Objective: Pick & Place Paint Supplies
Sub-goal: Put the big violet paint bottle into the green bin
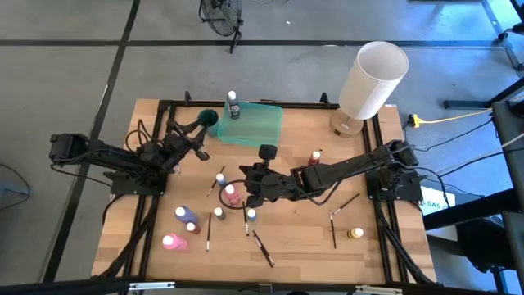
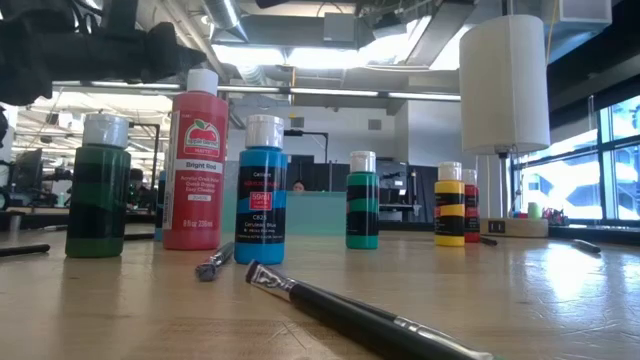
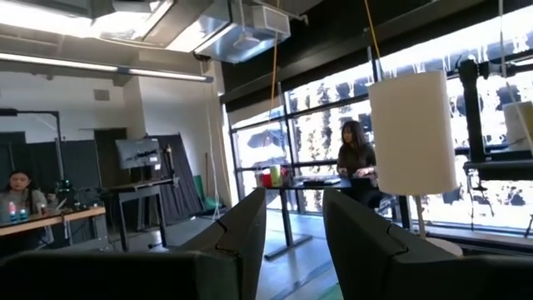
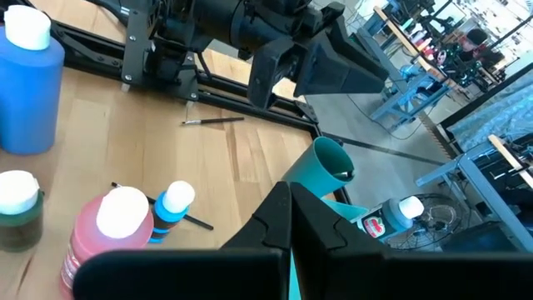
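Small white-capped paint bottles stand on the wooden table: pink (image 1: 232, 194), blue (image 1: 250, 215), green (image 1: 219, 213), yellow (image 1: 354, 233), red (image 1: 315, 156). Thin dark brushes (image 1: 262, 248) lie flat among them. One bottle (image 1: 233, 105) is in the green tray (image 1: 260, 124). A teal cup (image 4: 329, 162) sits at the tray's left corner. My left gripper (image 1: 199, 124) hovers open just above the cup, with nothing between its fingers (image 3: 241, 242). My right gripper (image 1: 248, 184) hangs shut over the pink and blue bottles, with nothing seen in it (image 4: 290, 217).
A big white lamp (image 1: 370, 82) stands at the far right corner. The low view shows a red bottle (image 2: 196, 165), a blue one (image 2: 261, 195) and a brush (image 2: 340, 305) close to the near edge. Black frame rails (image 1: 385, 213) run along the table's sides.
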Tool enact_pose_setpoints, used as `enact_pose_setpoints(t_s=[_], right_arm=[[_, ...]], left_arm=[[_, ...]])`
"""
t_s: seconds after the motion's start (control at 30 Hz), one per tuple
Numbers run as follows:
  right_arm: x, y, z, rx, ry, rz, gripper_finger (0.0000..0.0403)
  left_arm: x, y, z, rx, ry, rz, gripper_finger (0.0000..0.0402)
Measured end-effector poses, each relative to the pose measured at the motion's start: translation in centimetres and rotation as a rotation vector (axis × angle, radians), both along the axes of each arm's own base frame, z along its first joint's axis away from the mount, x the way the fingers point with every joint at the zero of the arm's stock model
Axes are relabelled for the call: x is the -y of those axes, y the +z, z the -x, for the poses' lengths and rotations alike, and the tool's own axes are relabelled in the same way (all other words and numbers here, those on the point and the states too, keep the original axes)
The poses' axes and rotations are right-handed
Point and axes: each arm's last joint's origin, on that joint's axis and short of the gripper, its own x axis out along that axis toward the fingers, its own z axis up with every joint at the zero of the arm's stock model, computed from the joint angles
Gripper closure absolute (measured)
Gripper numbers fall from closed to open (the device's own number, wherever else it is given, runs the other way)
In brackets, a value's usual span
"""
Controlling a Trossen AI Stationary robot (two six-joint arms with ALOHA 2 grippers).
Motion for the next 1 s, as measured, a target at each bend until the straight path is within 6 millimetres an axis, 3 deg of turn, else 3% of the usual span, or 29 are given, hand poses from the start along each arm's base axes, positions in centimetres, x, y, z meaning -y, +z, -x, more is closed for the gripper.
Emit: enact_pose_setpoints(t_s=[0.43,0.67,0.83,1.0], right_arm=[[0.1,-0.1,0.0,-0.011,-0.005,0.002,0.0402],[0.1,-0.2,0.5,-0.02,-0.119,0.073,0.0402],[-0.8,1.0,2.8,-0.046,-0.192,0.127,0.0402],[-2.1,2.5,6.3,-0.056,-0.261,0.171,0.0402]], left_arm=[[-0.1,0.5,-0.2,-0.025,0.06,-0.016,0.0185],[2.0,2.4,-2.5,-0.248,0.001,-0.14,0.0178],[3.8,4.8,-4.7,-0.567,0.103,-0.14,0.0186],[5.8,8.4,-5.0,-0.684,0.2,-0.112,0.0193]])
